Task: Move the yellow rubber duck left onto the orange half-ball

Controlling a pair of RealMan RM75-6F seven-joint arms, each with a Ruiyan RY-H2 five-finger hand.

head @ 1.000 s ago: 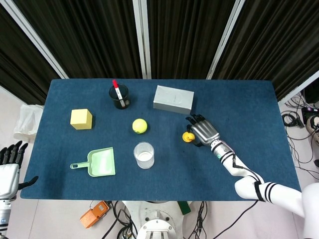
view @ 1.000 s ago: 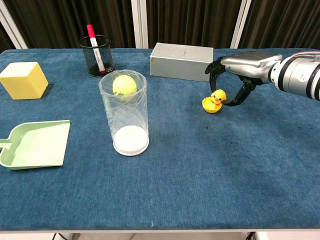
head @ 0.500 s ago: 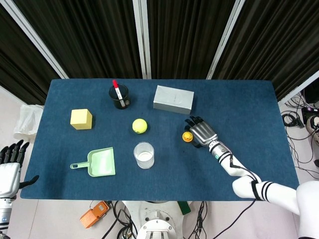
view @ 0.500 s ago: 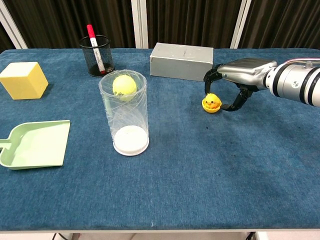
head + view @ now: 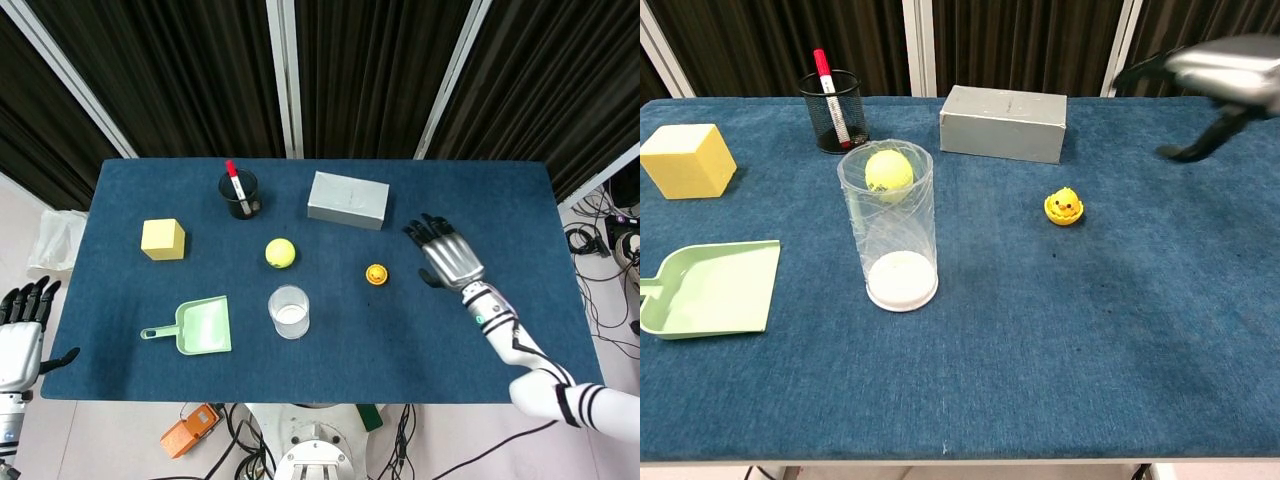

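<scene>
On the blue table [image 5: 500, 200], right of centre: one yellow rubber duck [image 5: 1064, 204], upright, seated on the orange half-ball [image 5: 1063, 217]; the pair stands in front of the grey box [image 5: 1004, 122], near its right end and clear of it.

Right of the grey box: right hand [image 5: 447, 255], fingers spread, holding nothing, well apart from the duck; blurred in the chest view [image 5: 1220, 80].

Left of the grey box: black mesh cup [image 5: 833, 111] holding a red marker [image 5: 830, 82], upright and leaning.

Front-left of the grey box: yellow ball [image 5: 280, 252], then a clear plastic cup [image 5: 894, 228], upright. Further left: green dustpan [image 5: 710, 286], and a yellow cube [image 5: 685, 160] behind it.

Far left of the grey box, off the table's edge: left hand [image 5: 20, 325], fingers apart, empty.
</scene>
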